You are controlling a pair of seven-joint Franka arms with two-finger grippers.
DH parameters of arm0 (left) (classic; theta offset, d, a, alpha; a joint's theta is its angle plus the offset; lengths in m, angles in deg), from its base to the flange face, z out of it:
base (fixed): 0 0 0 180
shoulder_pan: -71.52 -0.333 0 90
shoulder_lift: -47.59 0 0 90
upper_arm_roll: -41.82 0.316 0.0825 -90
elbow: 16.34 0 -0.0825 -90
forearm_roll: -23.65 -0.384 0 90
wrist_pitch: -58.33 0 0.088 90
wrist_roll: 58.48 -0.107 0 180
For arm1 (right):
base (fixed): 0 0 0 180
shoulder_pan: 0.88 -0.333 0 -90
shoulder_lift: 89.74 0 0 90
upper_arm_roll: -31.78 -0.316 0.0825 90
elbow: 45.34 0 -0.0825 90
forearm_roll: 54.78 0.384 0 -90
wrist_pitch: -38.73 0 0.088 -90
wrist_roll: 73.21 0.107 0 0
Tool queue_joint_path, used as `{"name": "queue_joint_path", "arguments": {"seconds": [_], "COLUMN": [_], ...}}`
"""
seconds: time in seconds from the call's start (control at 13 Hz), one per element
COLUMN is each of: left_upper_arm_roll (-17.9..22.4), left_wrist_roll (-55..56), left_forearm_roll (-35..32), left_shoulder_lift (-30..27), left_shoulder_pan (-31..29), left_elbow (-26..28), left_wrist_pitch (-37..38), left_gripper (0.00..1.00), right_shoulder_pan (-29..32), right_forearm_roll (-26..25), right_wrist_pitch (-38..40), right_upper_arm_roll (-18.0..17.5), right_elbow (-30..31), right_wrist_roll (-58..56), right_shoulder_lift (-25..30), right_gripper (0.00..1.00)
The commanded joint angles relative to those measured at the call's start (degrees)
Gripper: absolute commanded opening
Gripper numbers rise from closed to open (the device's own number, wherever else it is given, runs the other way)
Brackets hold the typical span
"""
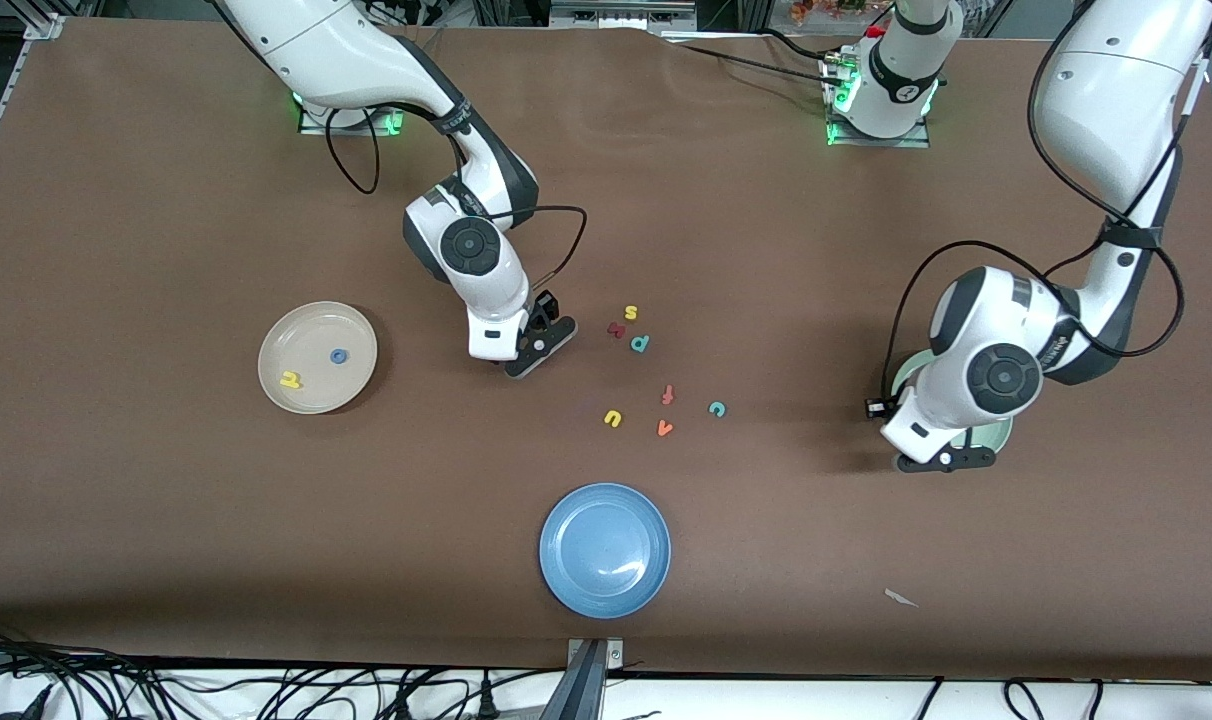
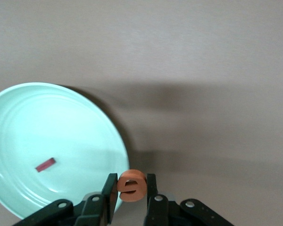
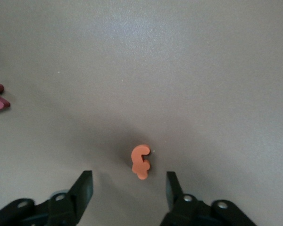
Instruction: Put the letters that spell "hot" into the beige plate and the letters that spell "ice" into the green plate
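Over green plate (image 2: 47,136), left hand (image 2: 132,193), clamped.

Glossy green plate (image 2: 61,136), matt brown table (image 1: 166,520)

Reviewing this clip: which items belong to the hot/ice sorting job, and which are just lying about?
Job: beige plate holding yellow h and blue o; orange t under the open right tool; green plate holding red i; orange e gripped by left tool; teal c.
Lying about: blue plate, yellow s, teal p, dark red letter, red f, yellow u, orange v.
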Motion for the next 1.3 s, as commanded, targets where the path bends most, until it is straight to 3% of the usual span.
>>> {"name": "queue_joint_path", "arguments": {"seconds": [0.0,0.15,0.38,0.69,0.77,0.92,1.15,1.23], "left_upper_arm_roll": [-0.84,-0.85,-0.85,-0.76,-0.76,-0.67,-0.58,-0.93], "left_wrist_roll": [-3.63,-3.82,-2.69,-0.22,-0.21,-0.74,-0.74,-0.57], "left_forearm_roll": [-1.56,-1.56,-1.56,-1.65,-1.65,-2.00,-2.35,-2.35], "left_shoulder_lift": [-2.22,-3.28,-7.14,-8.64,-8.29,-8.03,-8.55,-8.64], "left_shoulder_pan": [-3.76,-4.64,-7.28,-7.90,-7.90,-7.90,-7.72,-7.11], "left_elbow": [2.16,3.56,12.17,18.33,18.51,18.69,17.73,15.72], "left_wrist_pitch": [0.08,-0.97,-10.89,-18.19,-18.46,-18.29,-16.63,-13.23], "left_gripper": [0.09,0.09,0.09,0.16,0.36,1.00,1.00,1.00], "right_shoulder_pan": [-0.86,-0.86,-0.42,-0.51,-0.51,-0.69,-0.60,-0.51], "right_forearm_roll": [-3.00,-3.70,-5.82,-5.82,-5.82,-5.91,-5.91,-5.82], "right_wrist_pitch": [-1.89,-2.24,-4.62,-4.62,-4.62,-4.53,-4.53,-4.27], "right_upper_arm_roll": [0.33,0.41,0.41,0.41,0.41,0.41,0.41,0.41], "right_elbow": [-0.26,-0.44,-0.35,-0.35,-0.26,-0.26,-0.26,-0.35], "right_wrist_roll": [0.89,0.89,0.89,0.89,0.89,0.63,0.19,0.36], "right_shoulder_lift": [-1.29,-1.46,-2.17,-2.25,-2.25,-2.25,-2.17,-1.82], "right_gripper": [0.66,0.66,0.65,0.46,0.41,0.19,0.01,0.00]}}
